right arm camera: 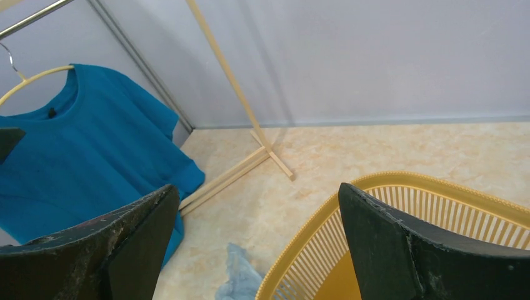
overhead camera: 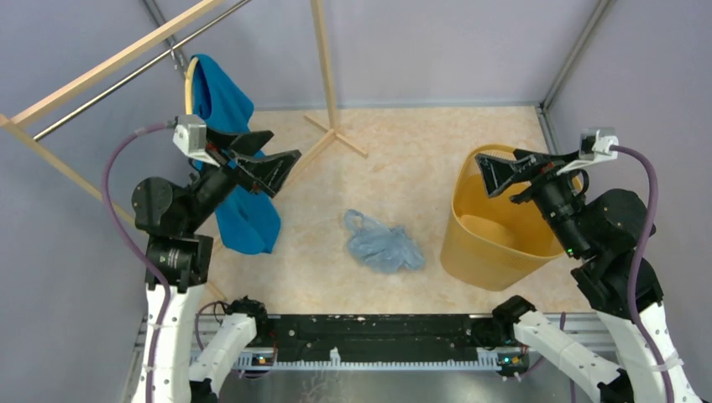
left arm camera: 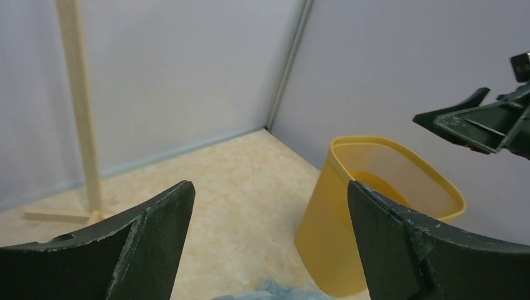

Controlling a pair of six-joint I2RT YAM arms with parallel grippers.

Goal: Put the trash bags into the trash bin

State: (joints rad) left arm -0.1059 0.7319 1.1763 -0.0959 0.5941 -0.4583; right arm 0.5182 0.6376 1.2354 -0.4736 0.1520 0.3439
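Observation:
The trash bag, a crumpled pale blue-grey plastic bag with a loop handle, lies on the beige floor in the middle. The trash bin, a yellow-orange basket with a slatted upper wall, stands to its right, apart from it. My left gripper is open and empty, raised at the left in front of the shirt. My right gripper is open and empty, raised above the bin's rim. The bag's edge shows in the left wrist view and in the right wrist view. The bin shows in both too.
A teal-blue shirt hangs on a hanger from a wooden clothes rack at the left; it also shows in the right wrist view. The rack's upright post and foot stand at the back. Grey walls enclose the floor.

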